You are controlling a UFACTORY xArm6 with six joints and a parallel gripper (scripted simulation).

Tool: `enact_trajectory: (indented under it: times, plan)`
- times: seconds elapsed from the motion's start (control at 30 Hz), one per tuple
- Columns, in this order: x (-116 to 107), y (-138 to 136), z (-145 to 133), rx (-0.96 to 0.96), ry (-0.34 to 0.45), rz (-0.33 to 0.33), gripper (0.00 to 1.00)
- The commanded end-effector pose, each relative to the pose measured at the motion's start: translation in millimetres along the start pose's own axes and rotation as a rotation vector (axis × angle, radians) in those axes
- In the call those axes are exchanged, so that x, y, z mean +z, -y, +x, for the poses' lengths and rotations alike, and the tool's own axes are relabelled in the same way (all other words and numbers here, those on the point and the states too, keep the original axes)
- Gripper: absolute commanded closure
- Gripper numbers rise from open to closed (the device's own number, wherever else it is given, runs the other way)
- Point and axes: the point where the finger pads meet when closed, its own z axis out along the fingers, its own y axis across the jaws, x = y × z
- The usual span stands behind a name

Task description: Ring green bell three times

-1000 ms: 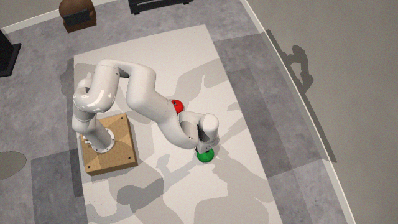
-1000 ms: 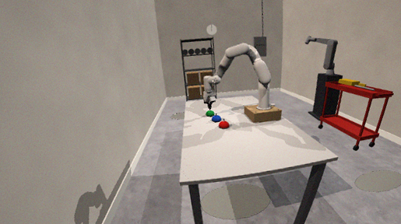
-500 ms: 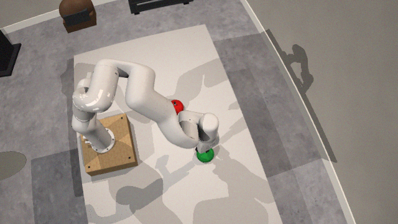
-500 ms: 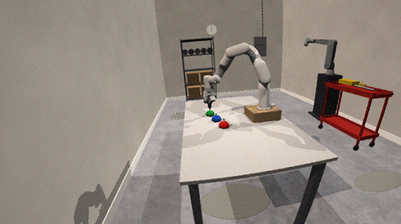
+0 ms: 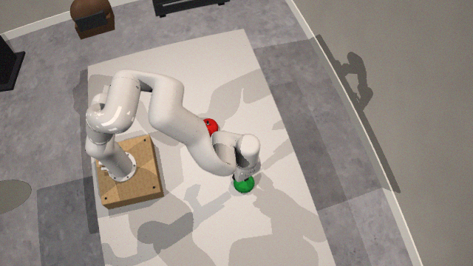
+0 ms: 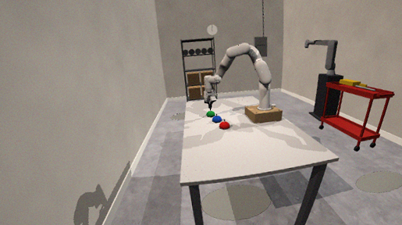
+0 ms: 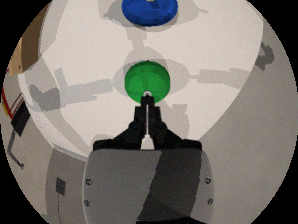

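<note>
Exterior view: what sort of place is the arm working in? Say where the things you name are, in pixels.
Probably a workshop or robotics lab: a second arm on a black pedestal (image 6: 325, 91), a red cart (image 6: 350, 132) beside it, and a shelf rack (image 6: 196, 40) with brown boxes (image 6: 193, 78) by the far wall.

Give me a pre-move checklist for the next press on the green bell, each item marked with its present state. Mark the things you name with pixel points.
1. Black gripper fingers (image 6: 209, 105) shut, nothing between them: ok.
2. Fingertips lined up with the button of the green domed bell (image 5: 244, 185) (image 6: 211, 114) (image 7: 147, 80): ok, as far as the wrist view shows.
3. Button fully back up: cannot tell, the fingertips cover most of it.
4. Blue domed bell (image 6: 217, 119) (image 7: 150, 11) free of the gripper: ok.
5. Red domed bell (image 5: 211, 126) (image 6: 224, 125) free of the gripper: ok.
6. Ring count still below three: cannot tell.
</note>
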Motion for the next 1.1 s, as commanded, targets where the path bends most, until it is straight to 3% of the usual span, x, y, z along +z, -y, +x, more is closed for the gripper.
enact_trajectory:
  times: [0.0, 1.07]
  plan:
    - [-1.7, -1.4, -0.9, 0.000, 0.002, -0.004, 1.00]
    - [1.5, -1.4, -0.9, 0.000, 0.002, -0.004, 1.00]
